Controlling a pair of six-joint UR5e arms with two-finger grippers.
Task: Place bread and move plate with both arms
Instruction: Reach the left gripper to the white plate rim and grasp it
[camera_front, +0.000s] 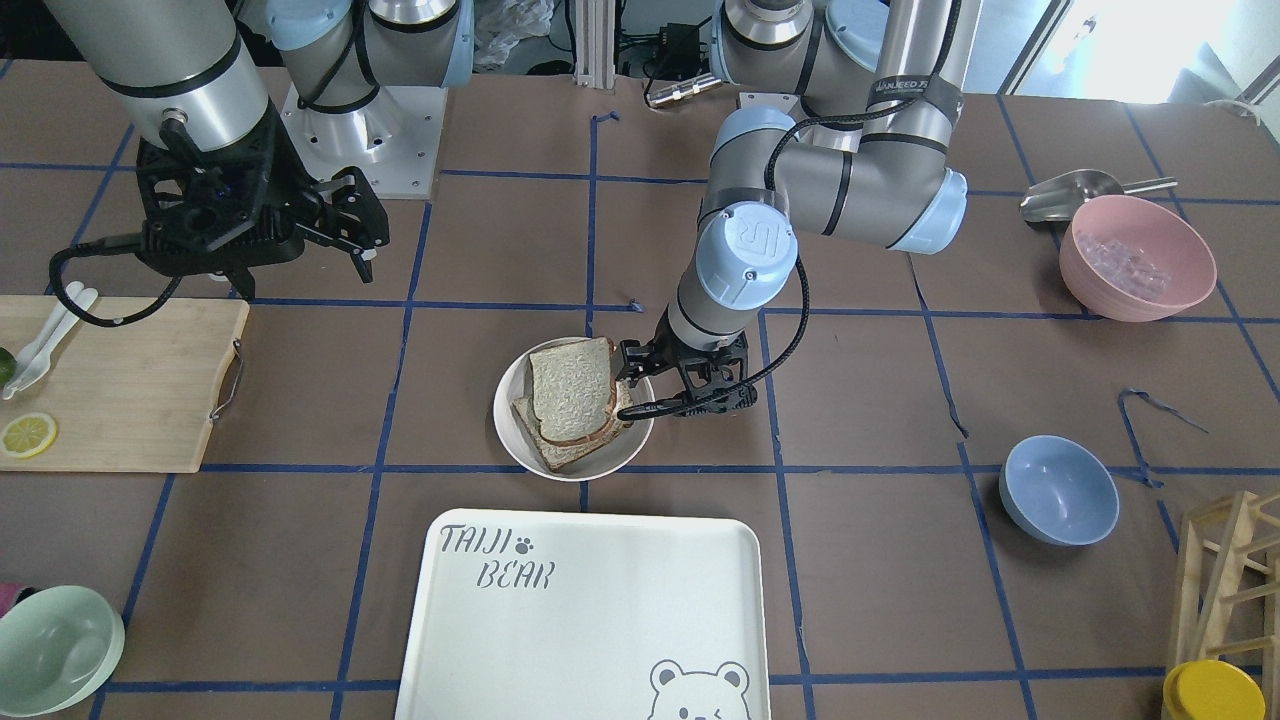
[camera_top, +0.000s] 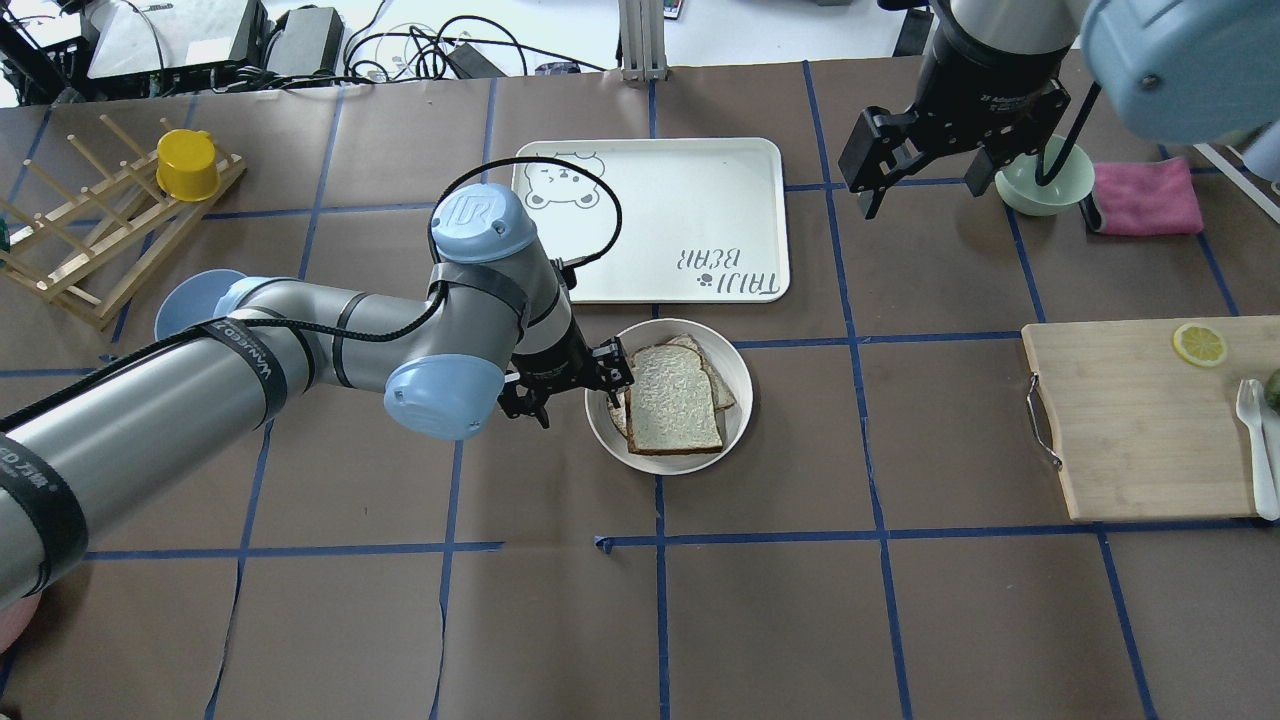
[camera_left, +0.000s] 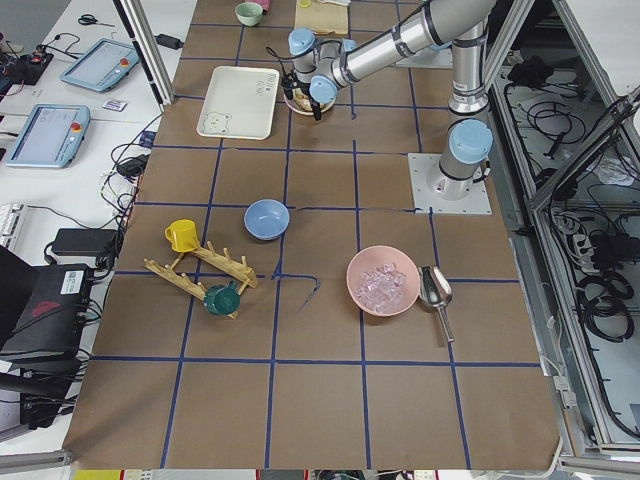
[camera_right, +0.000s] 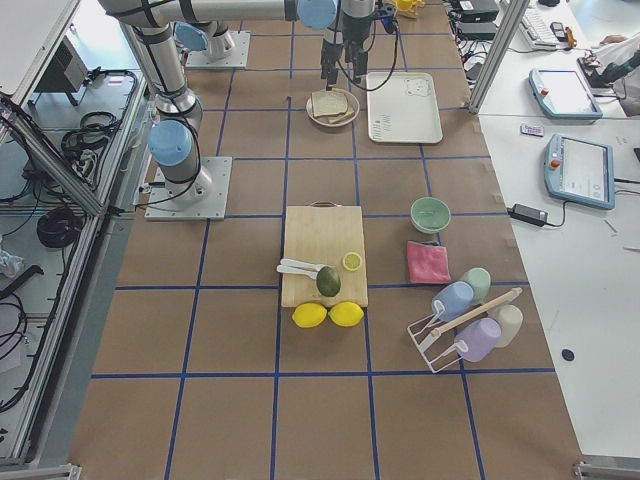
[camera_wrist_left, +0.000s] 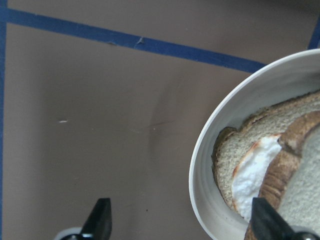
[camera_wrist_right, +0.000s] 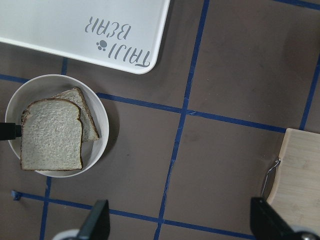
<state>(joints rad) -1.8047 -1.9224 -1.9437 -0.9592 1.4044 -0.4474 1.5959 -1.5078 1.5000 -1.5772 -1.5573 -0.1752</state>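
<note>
Bread (camera_top: 673, 400) sits on plate (camera_top: 744, 396). Left gripper (camera_top: 578, 392), jaws spread, straddles the plate's left rim. It should pinch rim only, clear of crust. Right gripper (camera_top: 920, 186) hovers spread, far right.

We see a long counter (camera_left: 320, 420) covered in brown paper and divided into squares by blue tape lines (camera_left: 270, 360). On one long side, past a slanting aluminium post (camera_left: 140, 50), stand white side desks (camera_left: 60, 90) with two grey-screened tablets (camera_left: 45, 135) and loose leads. On the other long side, a grey floor (camera_left: 590, 300) behind metal framing is strewn with black cables. More cables and dark boxes (camera_top: 300, 40) crowd the edge beyond the counter in the overhead view. Bright daylight (camera_front: 1120, 40) washes out one corner of the front-facing view; elsewhere the light is even and soft.
</note>
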